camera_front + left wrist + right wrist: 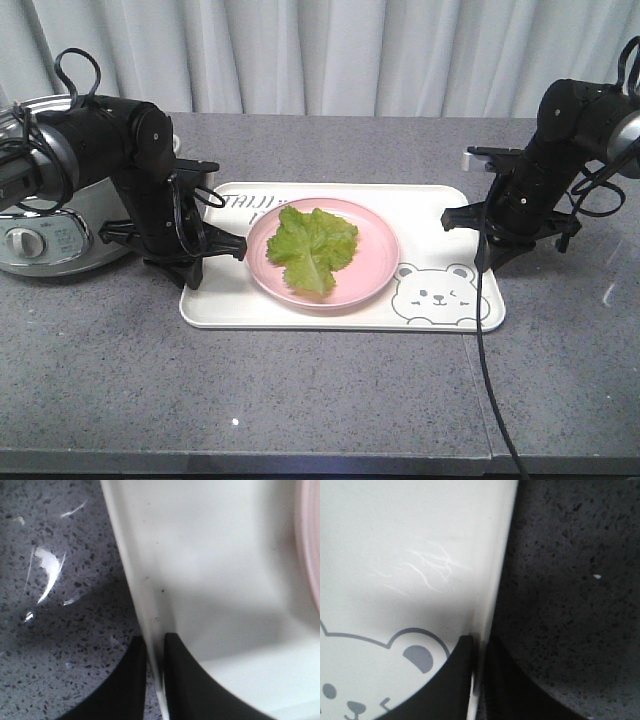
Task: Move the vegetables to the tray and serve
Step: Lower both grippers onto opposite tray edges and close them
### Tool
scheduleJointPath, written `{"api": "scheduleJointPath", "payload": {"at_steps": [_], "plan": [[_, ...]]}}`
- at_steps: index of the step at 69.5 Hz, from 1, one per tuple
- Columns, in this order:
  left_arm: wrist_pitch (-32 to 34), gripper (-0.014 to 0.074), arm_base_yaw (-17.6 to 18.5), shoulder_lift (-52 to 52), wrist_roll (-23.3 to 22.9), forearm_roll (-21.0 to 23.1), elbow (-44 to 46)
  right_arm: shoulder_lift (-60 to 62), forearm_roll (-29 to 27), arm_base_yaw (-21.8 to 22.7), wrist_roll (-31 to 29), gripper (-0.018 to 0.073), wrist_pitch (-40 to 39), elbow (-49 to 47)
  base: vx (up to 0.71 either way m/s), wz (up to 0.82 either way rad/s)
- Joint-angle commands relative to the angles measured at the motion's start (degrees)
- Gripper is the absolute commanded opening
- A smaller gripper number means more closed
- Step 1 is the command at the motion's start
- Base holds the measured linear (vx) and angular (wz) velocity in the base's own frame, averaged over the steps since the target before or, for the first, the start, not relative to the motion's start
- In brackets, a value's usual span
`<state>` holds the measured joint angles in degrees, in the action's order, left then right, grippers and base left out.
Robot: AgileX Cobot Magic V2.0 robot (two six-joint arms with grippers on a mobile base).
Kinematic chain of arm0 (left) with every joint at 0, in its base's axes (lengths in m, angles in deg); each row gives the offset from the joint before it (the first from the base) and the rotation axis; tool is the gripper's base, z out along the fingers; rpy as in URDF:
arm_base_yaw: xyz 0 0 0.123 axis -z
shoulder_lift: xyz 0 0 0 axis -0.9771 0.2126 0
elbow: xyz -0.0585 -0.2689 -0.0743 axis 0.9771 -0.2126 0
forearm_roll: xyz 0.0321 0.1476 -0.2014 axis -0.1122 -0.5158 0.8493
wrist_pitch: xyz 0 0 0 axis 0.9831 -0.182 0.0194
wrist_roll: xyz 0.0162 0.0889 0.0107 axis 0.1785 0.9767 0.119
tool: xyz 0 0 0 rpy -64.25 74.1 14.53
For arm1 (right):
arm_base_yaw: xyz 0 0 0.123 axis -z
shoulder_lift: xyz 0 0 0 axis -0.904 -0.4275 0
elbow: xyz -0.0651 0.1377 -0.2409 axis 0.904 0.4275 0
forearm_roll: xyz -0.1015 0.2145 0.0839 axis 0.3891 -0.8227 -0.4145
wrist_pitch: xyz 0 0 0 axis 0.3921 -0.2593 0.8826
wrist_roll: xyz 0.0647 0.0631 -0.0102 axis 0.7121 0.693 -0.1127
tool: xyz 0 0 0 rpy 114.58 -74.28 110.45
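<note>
The tray (235,300) is clamped at both short rims, by the left gripper (155,680) and the right gripper (479,680). The lettuce (312,247) lies on the plate (378,262) near the tray's middle. If 1 side were raised faster, the plate could be slid off, or a thin rim lost. The tray's long axis runs left to right. The lettuce's narrow end is pointed at the near edge.
</note>
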<state>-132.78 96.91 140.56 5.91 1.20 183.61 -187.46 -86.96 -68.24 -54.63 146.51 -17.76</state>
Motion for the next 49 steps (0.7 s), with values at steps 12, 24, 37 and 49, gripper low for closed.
{"api": "scheduleJointPath", "payload": {"at_steps": [12,24,37,49], "plan": [[2.2,-0.0007,1.6,-2.8,2.3,9.2,1.1,3.9,-5.9,-0.9,-1.9,-0.0010,2.8,-1.2,0.00,0.00],[2.8,-0.0007,1.6,-4.1,3.3,10.3,2.4,3.9,-6.0,-0.9,-1.9,-0.0010,2.8,-1.2,0.00,0.00],[1.1,-0.0007,1.6,-4.2,3.3,10.4,4.8,4.2,-6.3,-0.9,-1.9,-0.0010,2.8,-1.4,0.00,0.00],[2.1,-0.0007,1.6,-5.6,3.3,11.0,5.1,5.8,-6.1,-0.9,-2.1,-0.0010,2.2,-1.4,0.00,0.00]]}}
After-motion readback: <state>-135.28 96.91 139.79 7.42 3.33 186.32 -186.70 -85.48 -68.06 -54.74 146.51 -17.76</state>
